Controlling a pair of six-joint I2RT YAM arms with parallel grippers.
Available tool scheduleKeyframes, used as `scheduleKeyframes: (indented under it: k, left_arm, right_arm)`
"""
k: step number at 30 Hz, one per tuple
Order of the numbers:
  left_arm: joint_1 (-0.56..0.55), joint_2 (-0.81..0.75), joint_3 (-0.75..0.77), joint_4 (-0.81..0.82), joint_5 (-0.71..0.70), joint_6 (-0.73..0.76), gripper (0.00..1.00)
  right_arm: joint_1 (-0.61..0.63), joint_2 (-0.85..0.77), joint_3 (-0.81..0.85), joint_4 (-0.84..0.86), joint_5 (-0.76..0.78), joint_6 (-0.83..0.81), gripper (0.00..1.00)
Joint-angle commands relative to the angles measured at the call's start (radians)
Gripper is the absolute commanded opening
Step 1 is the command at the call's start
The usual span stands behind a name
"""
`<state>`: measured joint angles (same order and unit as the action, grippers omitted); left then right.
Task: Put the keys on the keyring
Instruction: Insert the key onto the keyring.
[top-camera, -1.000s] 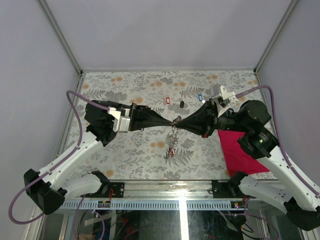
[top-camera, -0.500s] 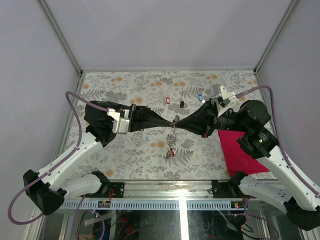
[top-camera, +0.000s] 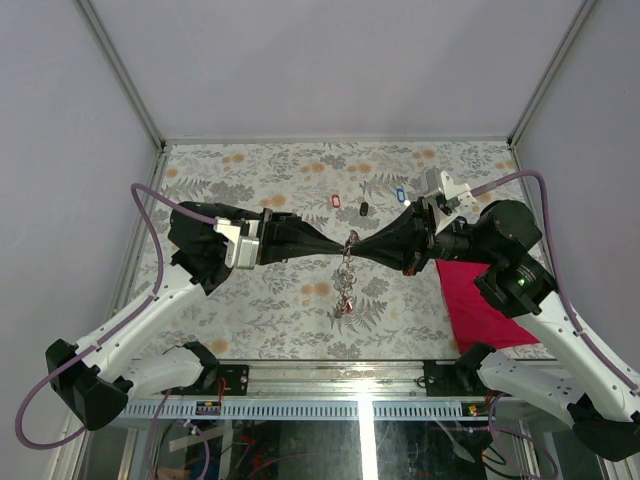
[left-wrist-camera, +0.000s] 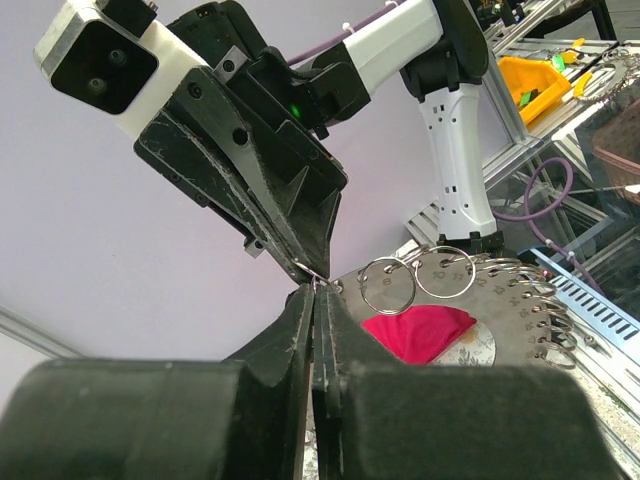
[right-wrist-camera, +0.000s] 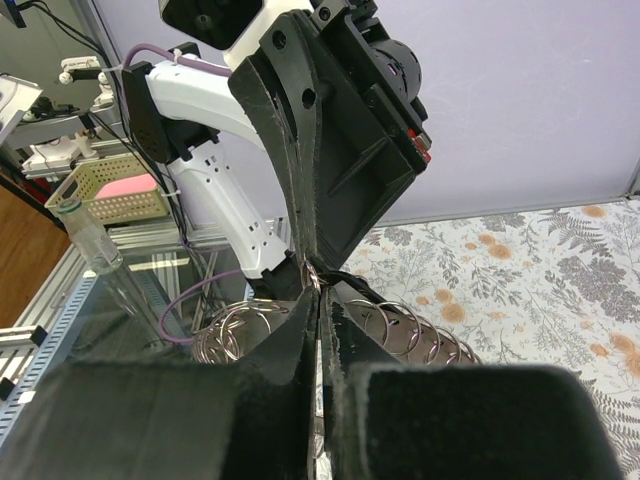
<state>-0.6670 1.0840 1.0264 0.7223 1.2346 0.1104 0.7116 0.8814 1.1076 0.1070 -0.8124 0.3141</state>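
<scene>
- Keyring (top-camera: 346, 275): round metal plate with small metal rings along its rim, hanging straight down over the table (top-camera: 250, 170) from the point where the two grippers meet tip to tip. I see a small reddish bit at its low end and cannot tell what it is.
- Left gripper (top-camera: 343, 243): comes in from the keyring's left, jaws pressed together, pinching the top ring.
- Right gripper (top-camera: 357, 243): comes in from the keyring's right, jaws likewise closed on that same top ring, nose to nose with the left one.
- Red key tag (top-camera: 336, 201): flat on the table, just beyond the keyring's top, apart from it.
- Black key tag (top-camera: 365, 208): beyond the keyring, slightly to its right.
- Blue key tag (top-camera: 400, 194): farther to the keyring's right, beyond the right gripper.
- Red cloth (top-camera: 480, 300): well to the keyring's right, under the right arm.
</scene>
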Motion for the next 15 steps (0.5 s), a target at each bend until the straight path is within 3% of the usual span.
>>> scheduleKeyframes:
  k: [1,15]
  left_arm:
    - [-0.019,-0.015,0.029,0.005,0.002,0.03,0.0]
    - [-0.02,-0.032,0.02,-0.083,-0.003,0.096,0.0]
  right_arm:
    - [0.006,-0.006,0.003,0.068,0.067,-0.003,0.0]
    - [0.006,-0.034,-0.055,0.224,0.144,0.113,0.0]
